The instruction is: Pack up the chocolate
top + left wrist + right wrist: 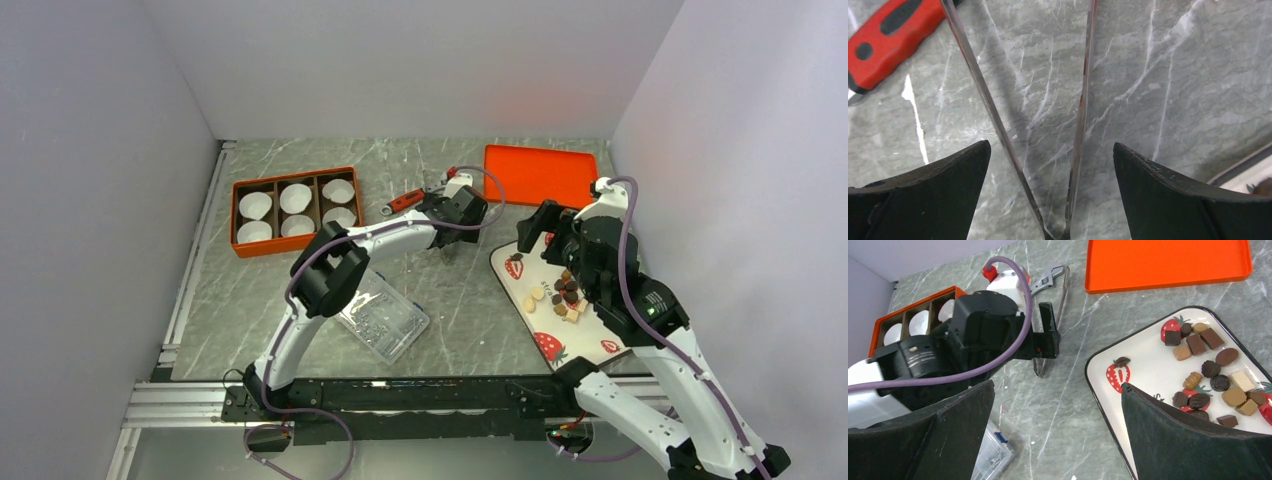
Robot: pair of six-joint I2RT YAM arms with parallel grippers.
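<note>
1. Left gripper (448, 240), seen from above, is spread open over the grey marble-patterned table (460, 300), with nothing gripped. The right gripper (540, 232) is likewise held open and empty, above the far end of the white strawberry-printed tray (540, 320). The small brown, tan and cream chocolate pieces (565, 293) are heaped on that tray. The six white fluted paper cups (297, 207) in the orange compartment box (236, 220) are seen to be empty.
2. In the left wrist view, thin metal tweezers (1080, 115) are framed between the wide-open fingers. They are not touched.
3. In the right wrist view, the chocolate is shown lying on the tray, none of it lifted. Packing is judged not yet begun, and every piece is left to be placed.
</note>
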